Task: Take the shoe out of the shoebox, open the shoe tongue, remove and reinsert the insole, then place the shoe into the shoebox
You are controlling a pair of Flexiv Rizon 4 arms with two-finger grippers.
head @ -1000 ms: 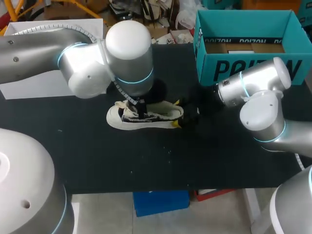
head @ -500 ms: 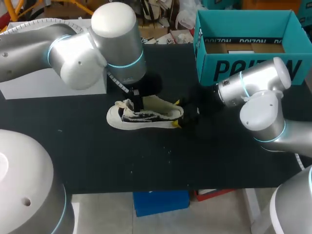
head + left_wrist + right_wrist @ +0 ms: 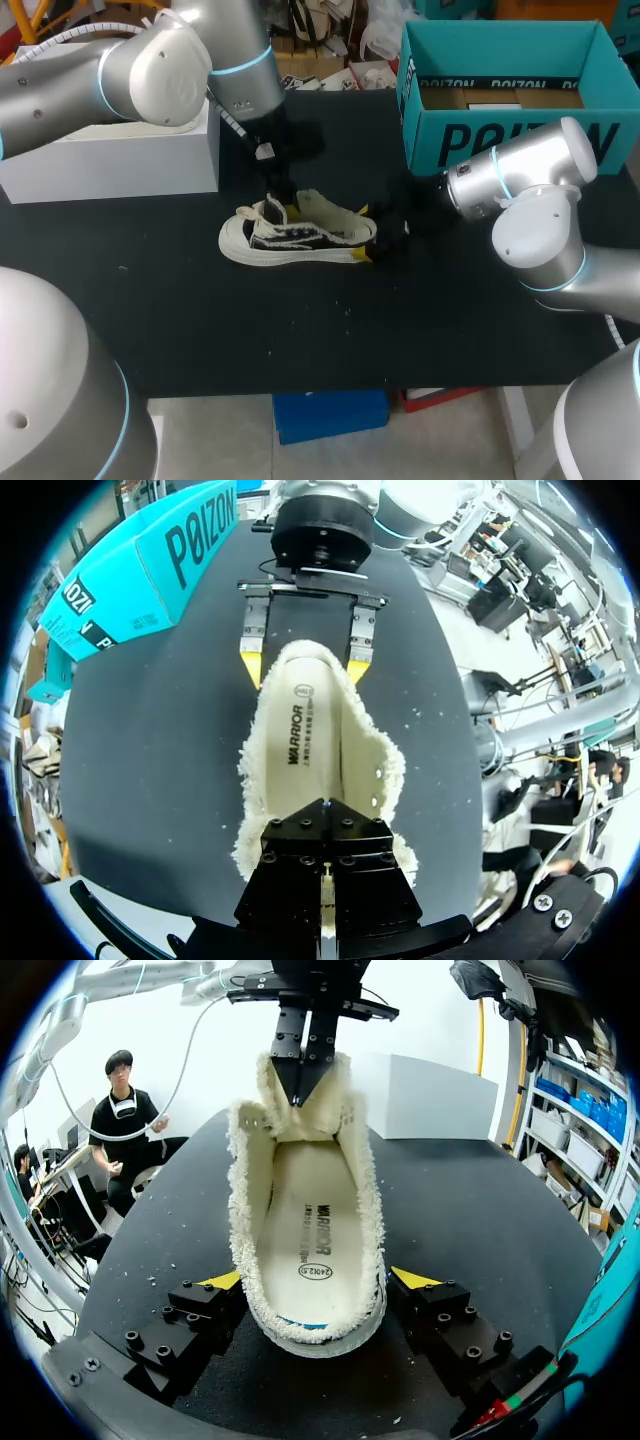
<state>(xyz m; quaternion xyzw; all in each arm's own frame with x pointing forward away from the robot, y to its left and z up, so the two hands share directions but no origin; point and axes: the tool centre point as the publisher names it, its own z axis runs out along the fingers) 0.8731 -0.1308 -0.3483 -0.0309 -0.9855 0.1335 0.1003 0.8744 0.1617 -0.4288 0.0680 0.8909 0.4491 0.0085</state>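
Head view: the shoe (image 3: 290,240) lies mid-frame on the table (image 3: 200,310), with the shoebox (image 3: 500,135) upper right.

Right wrist view: the right gripper (image 3: 318,1280) clamps the heel (image 3: 320,1335), steadying it. The left gripper (image 3: 300,1085) pinches the tongue (image 3: 300,1130) upward, likely to bare the insole (image 3: 312,1230).

Left wrist view: its fingers meet on the tongue's fleece.

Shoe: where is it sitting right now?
Head view: the shoe lies mid-table, left of the teal shoebox, its heel between the fingers of the right gripper, the left gripper pinching its tongue.
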